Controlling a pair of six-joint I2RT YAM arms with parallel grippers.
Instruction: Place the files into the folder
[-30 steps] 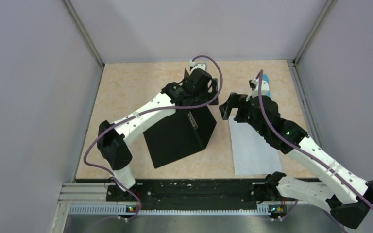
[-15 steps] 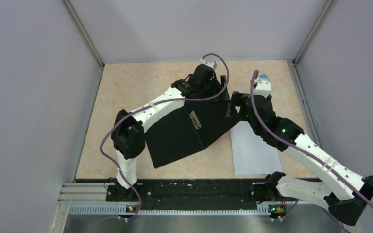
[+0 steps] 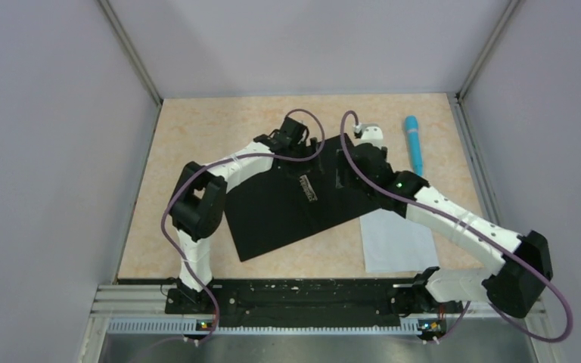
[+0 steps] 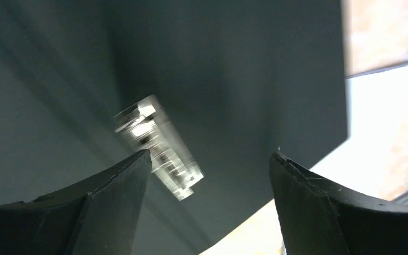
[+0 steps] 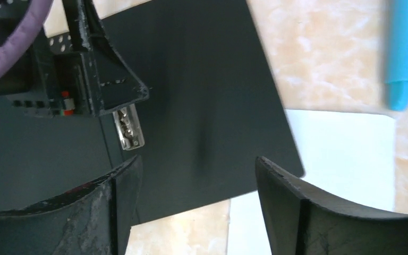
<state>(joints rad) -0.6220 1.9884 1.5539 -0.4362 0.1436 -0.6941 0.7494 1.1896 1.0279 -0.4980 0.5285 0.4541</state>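
From above, both grippers are hard to pick out, black against the black inside of the open folder [image 3: 272, 212], which lies flat on the table [image 3: 197, 151]. The wrist views are clearer. The left gripper [image 4: 210, 156] hangs over the folder with its jaws wide and nothing between them. The right gripper [image 5: 197, 162] is also spread wide and holds nothing, over the folder's right half. All the folder holds is its metal clip [image 3: 308, 187] along the middle fold, blurred in the left wrist view. The white sheet [image 3: 397, 242] lies on the table to the right, outside the folder. Its far left corner is hidden under the folder's right flap and the right arm crosses part of it. A blue pen [image 3: 413, 144] lies beyond the sheet, apart from it
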